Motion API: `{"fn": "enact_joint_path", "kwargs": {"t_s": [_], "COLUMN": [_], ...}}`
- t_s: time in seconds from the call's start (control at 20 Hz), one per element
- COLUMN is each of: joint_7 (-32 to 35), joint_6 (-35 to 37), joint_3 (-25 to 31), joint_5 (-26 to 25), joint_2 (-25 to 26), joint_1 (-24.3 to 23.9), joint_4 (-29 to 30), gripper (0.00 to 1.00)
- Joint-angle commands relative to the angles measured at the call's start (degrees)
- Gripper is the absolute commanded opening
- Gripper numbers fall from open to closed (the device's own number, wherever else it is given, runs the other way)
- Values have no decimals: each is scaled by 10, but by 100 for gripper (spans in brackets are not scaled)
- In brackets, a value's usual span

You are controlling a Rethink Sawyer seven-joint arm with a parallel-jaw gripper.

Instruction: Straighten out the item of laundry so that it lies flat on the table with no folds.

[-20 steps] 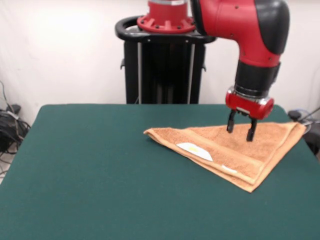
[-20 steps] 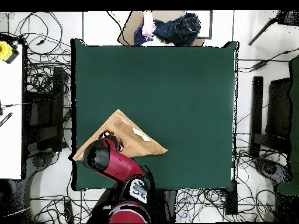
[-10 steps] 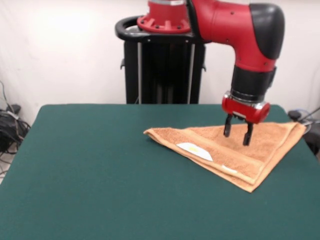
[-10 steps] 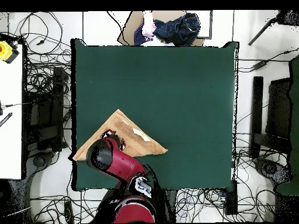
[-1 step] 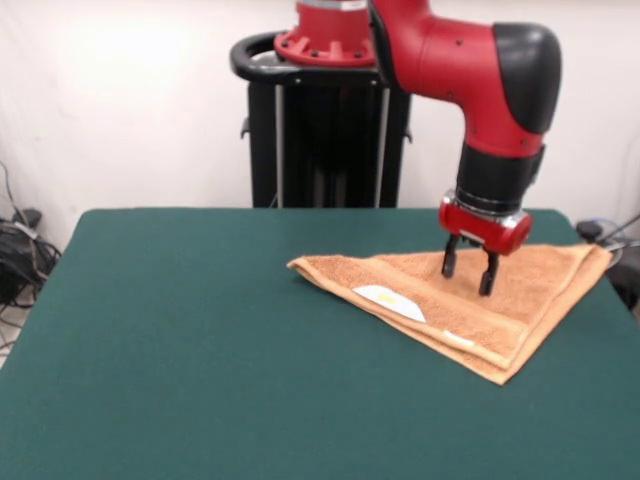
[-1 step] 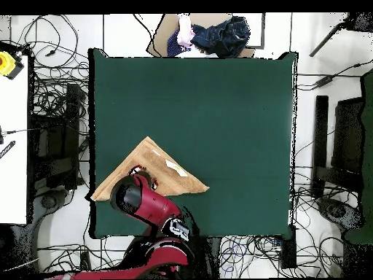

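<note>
well, no writing can be read anywhere: the towel's (image 5: 470,290) one marking is a small white label (image 5: 388,301) lying flat on its upper layer near the front fold, with a faint yellowish smudge on it that is too small to make out. the same label shows in the overhead view as a pale patch (image 6: 174,168) near the towel's (image 6: 164,175) upper right edge.

the towel is light orange terry cloth, folded over on itself into a triangle rather than spread out square. in the front view one point reaches left toward the middle of the table (image 5: 180,340), one points toward the camera, and the third reaches the table's right edge. a flat woven band (image 5: 478,327) runs parallel to the front fold, and a small pale strip (image 5: 459,340) lies by that fold near the nearest point. two layers show along that edge, the upper one set slightly back from the lower.

it lies on the dark green table, on the right in the front view; seen from overhead it sits at the lower left of the table (image 6: 218,102), with one corner at the left edge.

the gripper (image 5: 466,275) hangs straight down from the red and black arm (image 5: 490,90) over the middle of the towel, its two black fingers (image 5: 449,262) spread apart with nothing between them. the tips are at or just above the cloth; whether they touch it cannot be told. from overhead the arm (image 6: 138,200) covers part of the towel.
</note>
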Motion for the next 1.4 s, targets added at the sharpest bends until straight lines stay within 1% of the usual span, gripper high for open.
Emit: {"fn": "enact_joint_path", "kwargs": {"t_s": [0.05,0.6,0.75,1.2,1.25,1.4], "joint_7": [145,149,151,147,155,155], "joint_6": [-42,-99,-104,-111,-122,-132], "joint_3": [52,68,70,70,71,69], "joint_5": [5,0,-3,-16,-21,-28], "joint_2": [30,123,133,142,143,144], "joint_1": [-1,-7,-7,-14,-16,-15], "joint_4": [-50,-121,-129,-135,-134,-135], "gripper": [100,100,100,100,0,0]}}
